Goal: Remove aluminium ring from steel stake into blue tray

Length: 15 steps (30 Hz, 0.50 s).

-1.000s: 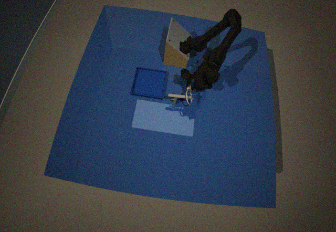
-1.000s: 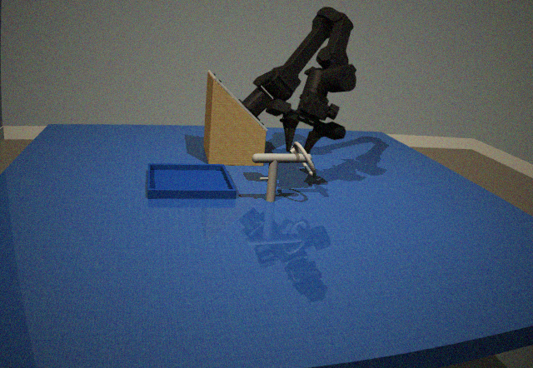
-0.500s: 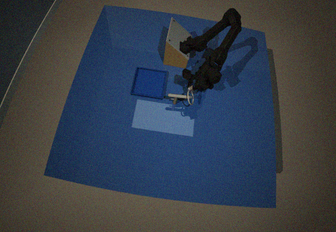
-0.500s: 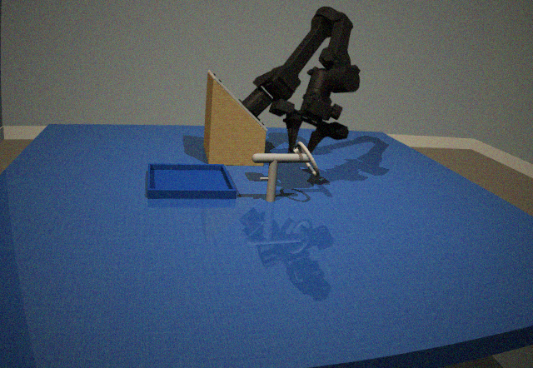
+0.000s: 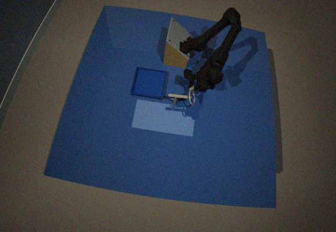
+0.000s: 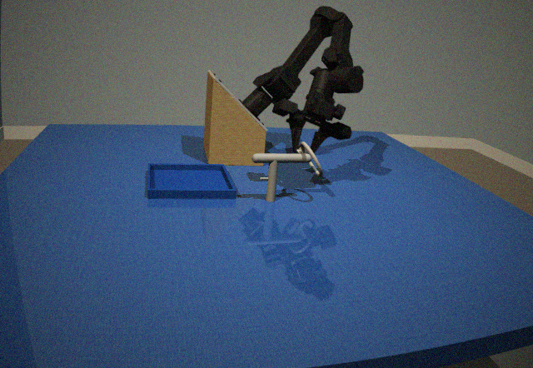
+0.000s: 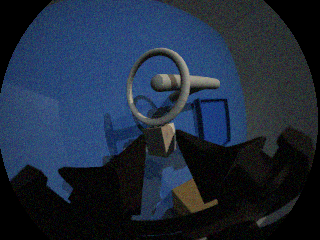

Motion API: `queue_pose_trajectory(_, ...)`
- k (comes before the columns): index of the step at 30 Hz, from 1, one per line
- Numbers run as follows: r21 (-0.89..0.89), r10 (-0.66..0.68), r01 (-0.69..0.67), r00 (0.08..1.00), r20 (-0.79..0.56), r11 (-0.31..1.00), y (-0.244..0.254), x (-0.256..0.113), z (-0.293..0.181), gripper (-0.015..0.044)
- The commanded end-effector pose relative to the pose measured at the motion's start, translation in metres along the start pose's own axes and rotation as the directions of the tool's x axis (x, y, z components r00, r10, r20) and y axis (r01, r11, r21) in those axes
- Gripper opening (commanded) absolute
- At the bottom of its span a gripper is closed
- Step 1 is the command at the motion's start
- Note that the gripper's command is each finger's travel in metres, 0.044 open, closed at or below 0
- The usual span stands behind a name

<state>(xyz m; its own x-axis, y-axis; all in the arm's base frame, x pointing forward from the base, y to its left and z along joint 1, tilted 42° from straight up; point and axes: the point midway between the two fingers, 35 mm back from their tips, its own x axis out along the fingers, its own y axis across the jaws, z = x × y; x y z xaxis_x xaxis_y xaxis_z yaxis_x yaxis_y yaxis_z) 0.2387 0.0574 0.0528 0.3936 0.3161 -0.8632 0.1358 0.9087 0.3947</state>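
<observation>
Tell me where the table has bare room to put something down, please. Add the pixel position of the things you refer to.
Bare room: the blue table top [image 5: 163,167] [image 6: 258,320] on the side of the tray [image 5: 149,96] [image 6: 191,194] away from the wooden wedge [image 5: 175,54] [image 6: 234,131]. Crowded: around the stake [image 5: 175,99] [image 6: 271,181], ring [image 5: 194,99] [image 6: 317,161] and gripper [image 5: 192,84] [image 6: 305,149].
</observation>
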Motion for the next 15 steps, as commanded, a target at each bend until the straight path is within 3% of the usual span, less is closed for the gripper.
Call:
queue_pose_trajectory(1, 0.004, -0.003, 0.003, 1.000, 0.012, 1.000, 0.0016, -0.0025, 0.0023, 0.0000)
queue_pose_trajectory(15, 0.004, -0.003, 0.003, 1.000, 0.012, 1.000, 0.0088, -0.0051, 0.0025, 0.0000)
